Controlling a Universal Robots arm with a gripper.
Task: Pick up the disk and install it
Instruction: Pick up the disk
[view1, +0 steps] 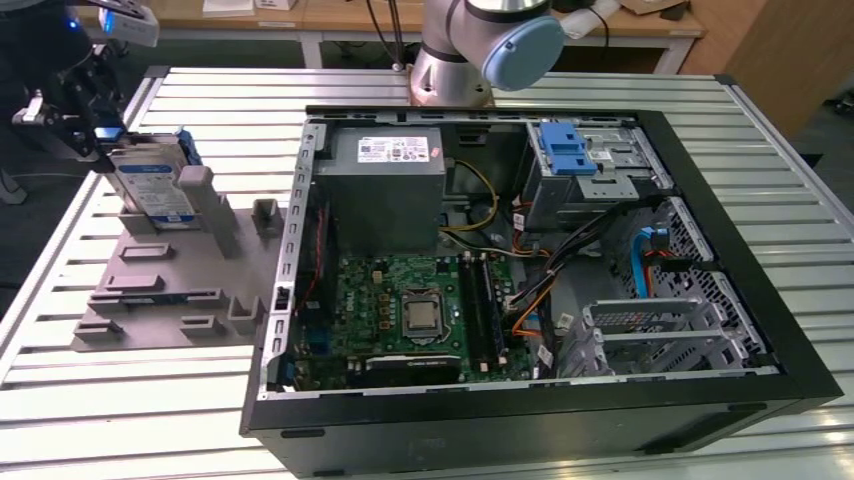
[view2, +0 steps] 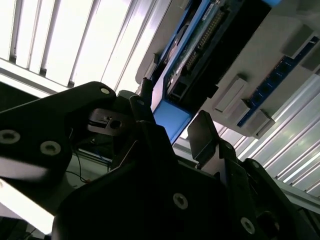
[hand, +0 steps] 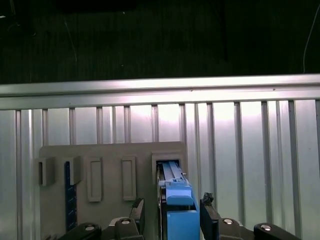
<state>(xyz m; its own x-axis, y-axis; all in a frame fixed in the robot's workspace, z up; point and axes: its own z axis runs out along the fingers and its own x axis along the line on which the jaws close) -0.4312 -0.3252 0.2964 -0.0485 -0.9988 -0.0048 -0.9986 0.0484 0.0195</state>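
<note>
Blue-framed flat disk (hand: 178, 212) stands edge-on between the black end effector's (hand: 173, 202) parted fingers (hand: 208, 206), ungripped.

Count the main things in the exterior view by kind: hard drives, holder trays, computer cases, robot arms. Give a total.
Silver rectangular hard drive in a blue plastic carrier frame: 1
Grey plastic holder tray with upright slots: 1
Open black metal computer case: 1
Grey robot arm with a blue joint cap: 1
Total: 4

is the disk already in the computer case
No, the disk stands upright in the grey holder, outside the computer case, on the exterior view's left.
</note>
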